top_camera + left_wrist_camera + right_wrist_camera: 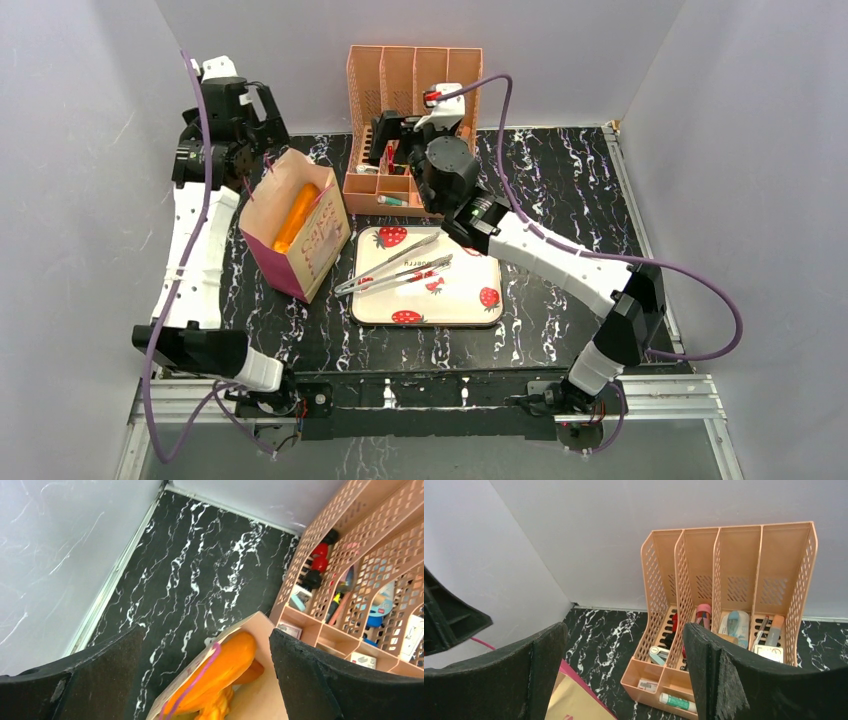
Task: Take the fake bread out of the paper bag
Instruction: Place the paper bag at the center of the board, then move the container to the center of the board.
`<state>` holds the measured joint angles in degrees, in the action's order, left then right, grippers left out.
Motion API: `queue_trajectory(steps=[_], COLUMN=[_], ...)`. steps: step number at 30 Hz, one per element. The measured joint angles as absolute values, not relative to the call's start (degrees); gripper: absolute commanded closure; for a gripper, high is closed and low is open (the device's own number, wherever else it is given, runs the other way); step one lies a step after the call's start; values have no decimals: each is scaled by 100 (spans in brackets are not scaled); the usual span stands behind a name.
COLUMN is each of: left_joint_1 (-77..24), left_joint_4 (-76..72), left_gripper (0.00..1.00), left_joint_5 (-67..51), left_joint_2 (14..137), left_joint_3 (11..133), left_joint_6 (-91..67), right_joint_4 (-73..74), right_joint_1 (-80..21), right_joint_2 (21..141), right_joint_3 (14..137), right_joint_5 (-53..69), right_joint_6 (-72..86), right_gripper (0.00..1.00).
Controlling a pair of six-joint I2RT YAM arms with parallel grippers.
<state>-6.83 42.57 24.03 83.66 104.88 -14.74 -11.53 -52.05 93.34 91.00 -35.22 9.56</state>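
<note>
**FAKE BREAD [298,215] NOT YET OUT OF THE PAPER BAG [322,240]**

Reads as the very start of the job. Shows the bread inside the bag, glossy orange through the open mouth, at the left of the worktop [560,200] and just beside the strawberry tray [465,300]. Finds no loaf on the tray, only a pair of tongs [395,272]. Leaves everything to do: reach in, grip, lift clear, set down, and probably repeat, since the left wrist view hints at more than one piece (a smooth oval, a browner tip behind it, something knobbly lower down). Cannot tell how many lie beneath.

Left fingers [100,680]: spread wide, nothing between them, poised high by the far-left corner of the bag with the bread lower down, to the near right. Right fingers [734,680]: also apart and empty, up near the peach organiser [415,70], well away from the bag.

Seen from above, sets the long axis on a diagonal, near-left to far-right, in line with the length of the bag's mouth. In the left wrist view, points the smooth rounded end toward the organiser and the knobbly part toward the lower edge. Suggests a grip across the narrow width, not along that axis.
</note>
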Motion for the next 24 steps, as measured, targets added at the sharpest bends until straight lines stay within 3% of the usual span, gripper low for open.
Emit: queue_trajectory(steps=[8,16,24], left_joint_1=[-233,-193,-193], left_joint_4=[4504,4335,4136], left_gripper=[2,2,2], left_joint_5=[2051,1533,1181], left_joint_2=[8119,6869,6814], left_joint_3=[10337,9019,8117], left_joint_6=[-1459,-1516,-1529], right_joint_4=[-1205,-1188,-1146], right_joint_1=[-5199,-5199,-5199], right_joint_2=[9260,9260,9260], right_joint_3=[8567,8458,8449], right_joint_5=[-3411,-3151,-3048], right_joint_6=[1216,1522,1629], right_gripper=[15,15,15])
